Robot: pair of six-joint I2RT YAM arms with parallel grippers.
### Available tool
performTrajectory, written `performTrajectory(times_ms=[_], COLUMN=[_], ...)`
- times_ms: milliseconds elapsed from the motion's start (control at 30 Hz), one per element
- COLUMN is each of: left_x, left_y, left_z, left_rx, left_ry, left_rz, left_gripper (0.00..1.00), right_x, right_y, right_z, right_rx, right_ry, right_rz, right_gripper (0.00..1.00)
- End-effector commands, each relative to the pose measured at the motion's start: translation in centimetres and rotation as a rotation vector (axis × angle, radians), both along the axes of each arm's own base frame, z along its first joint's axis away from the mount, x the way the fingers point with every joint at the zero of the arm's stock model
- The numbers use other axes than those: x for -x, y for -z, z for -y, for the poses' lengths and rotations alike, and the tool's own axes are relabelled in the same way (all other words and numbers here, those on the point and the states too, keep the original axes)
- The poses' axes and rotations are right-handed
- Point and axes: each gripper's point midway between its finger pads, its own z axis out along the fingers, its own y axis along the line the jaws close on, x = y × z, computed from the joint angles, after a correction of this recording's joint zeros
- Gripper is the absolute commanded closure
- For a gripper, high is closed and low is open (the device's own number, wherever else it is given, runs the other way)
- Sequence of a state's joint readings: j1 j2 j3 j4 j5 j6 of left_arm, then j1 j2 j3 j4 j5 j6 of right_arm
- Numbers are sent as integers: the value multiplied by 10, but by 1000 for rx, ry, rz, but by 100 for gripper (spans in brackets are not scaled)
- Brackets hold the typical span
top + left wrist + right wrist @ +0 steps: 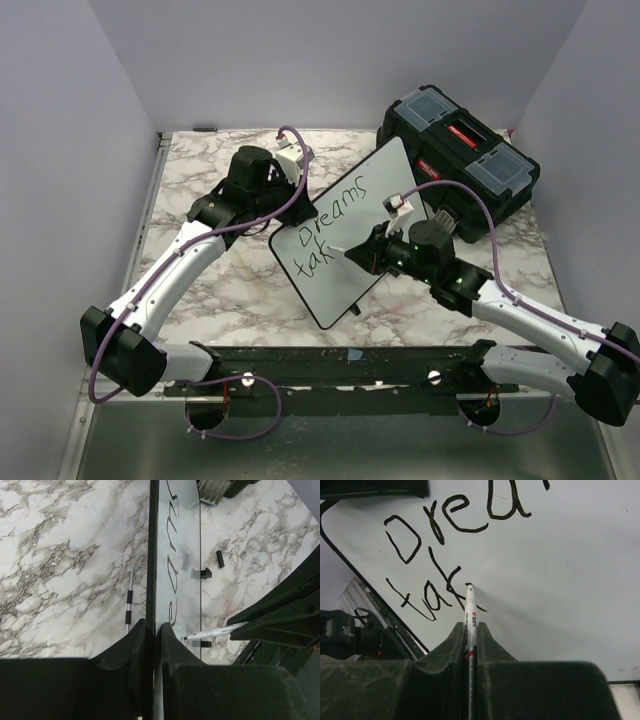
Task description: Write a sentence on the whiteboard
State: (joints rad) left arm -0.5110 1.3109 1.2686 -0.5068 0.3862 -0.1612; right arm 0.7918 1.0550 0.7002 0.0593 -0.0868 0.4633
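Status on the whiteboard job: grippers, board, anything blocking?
Left gripper shut on whiteboard edge, board tilted. Right gripper shut on marker, tip at the board. Sentence at "Dreams tak". Black toolbox behind, not blocking.

sentence [436, 525] cut by top edge, marker [470, 605] barrel hidden in right tool [470, 628]

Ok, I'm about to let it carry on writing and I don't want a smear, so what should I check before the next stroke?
1. Left fingers clamped on the whiteboard at its edge: ok.
2. Right fingers shut on the marker: ok.
3. Marker tip on the board at the k: ok.
4. Bare white space to the right of "tak" for more letters: ok.
5. The sentence finished: not ok, it reads only "Dreams tak".
6. Board's far corner clear of the toolbox: cannot tell, they overlap in the top view.
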Motion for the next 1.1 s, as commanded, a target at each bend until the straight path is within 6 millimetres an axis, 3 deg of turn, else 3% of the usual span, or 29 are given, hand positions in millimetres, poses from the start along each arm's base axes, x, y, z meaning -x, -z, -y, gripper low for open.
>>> performTrajectory(times_ms=[0,333,633,1067], left_x=[29,28,29,28], left_y=[62,61,61,61], left_z=[-14,-14,-14,-14], left_rx=[-184,-183,-183,-186], left_ry=[38,37,37,35], left_rz=[-164,-159,-160,-159], left_gripper=[100,100,100,100], right_x=[-17,-24,-23,-5], right_y=[4,-4,-25,-7], right_z=[17,25,11,-9], right_rx=[55,83,42,33], right_ry=[121,178,113,-33], right_rz=[7,20,43,-15], right_gripper=[99,99,99,99])
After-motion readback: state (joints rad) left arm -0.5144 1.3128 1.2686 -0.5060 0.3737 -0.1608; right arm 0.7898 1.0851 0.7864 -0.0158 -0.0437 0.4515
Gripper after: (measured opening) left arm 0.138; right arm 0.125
